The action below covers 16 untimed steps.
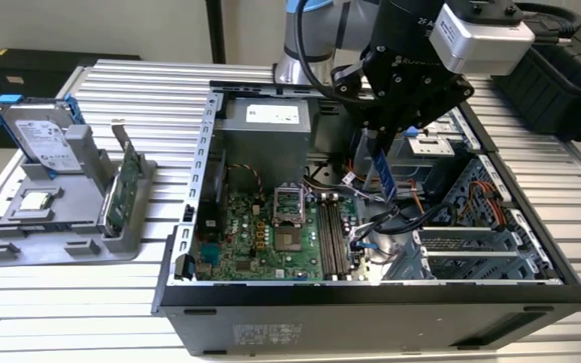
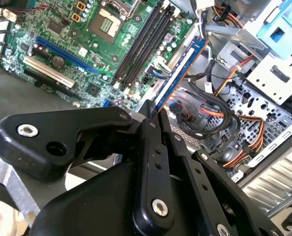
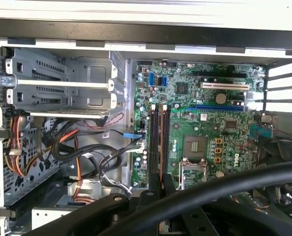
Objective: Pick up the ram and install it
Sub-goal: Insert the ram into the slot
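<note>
The gripper (image 1: pixel 380 155) hangs over the open computer case (image 1: pixel 371 291) on the desk (image 1: pixel 69 302), its jaws closed on the ram (image 1: pixel 378 170), a thin blue stick held on edge above the cables beside the motherboard (image 1: pixel 270 234). In the second wrist view the ram (image 2: pixel 178 76) runs out from between the black fingers (image 2: pixel 153 147), its gripped end hidden. The long memory slots (image 3: pixel 158 142) lie bare, partly cut off by the gripper body in the first wrist view.
</note>
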Available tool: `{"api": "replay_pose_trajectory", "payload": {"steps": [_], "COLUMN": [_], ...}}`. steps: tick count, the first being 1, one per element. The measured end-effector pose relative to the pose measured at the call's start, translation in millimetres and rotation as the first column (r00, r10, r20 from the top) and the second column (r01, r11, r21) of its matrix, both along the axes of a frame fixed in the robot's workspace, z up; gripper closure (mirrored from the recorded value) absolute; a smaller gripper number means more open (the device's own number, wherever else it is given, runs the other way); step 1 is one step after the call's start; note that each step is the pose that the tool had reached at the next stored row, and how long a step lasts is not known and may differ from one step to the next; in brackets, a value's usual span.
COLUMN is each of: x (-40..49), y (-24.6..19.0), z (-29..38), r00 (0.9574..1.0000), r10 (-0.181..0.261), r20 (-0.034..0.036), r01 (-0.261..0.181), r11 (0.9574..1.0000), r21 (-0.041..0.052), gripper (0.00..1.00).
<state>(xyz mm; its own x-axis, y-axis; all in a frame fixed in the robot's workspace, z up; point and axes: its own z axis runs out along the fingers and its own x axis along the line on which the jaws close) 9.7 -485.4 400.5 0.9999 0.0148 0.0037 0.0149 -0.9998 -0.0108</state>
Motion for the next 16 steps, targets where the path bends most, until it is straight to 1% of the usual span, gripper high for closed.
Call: {"api": "replay_pose_trajectory", "payload": {"steps": [6, 16], "x": [0.9, 2.1], "y": [0.0, 0.0], "z": [-3.0, -8.9], "r00": [0.9999, 0.9999], "r10": [-0.013, -0.014], "r20": [0.0000, 0.0000], "r01": [0.013, 0.014], "r11": [0.9999, 0.9999], "r21": [0.0000, 0.0000], "gripper": [1.00, 1.00]}}
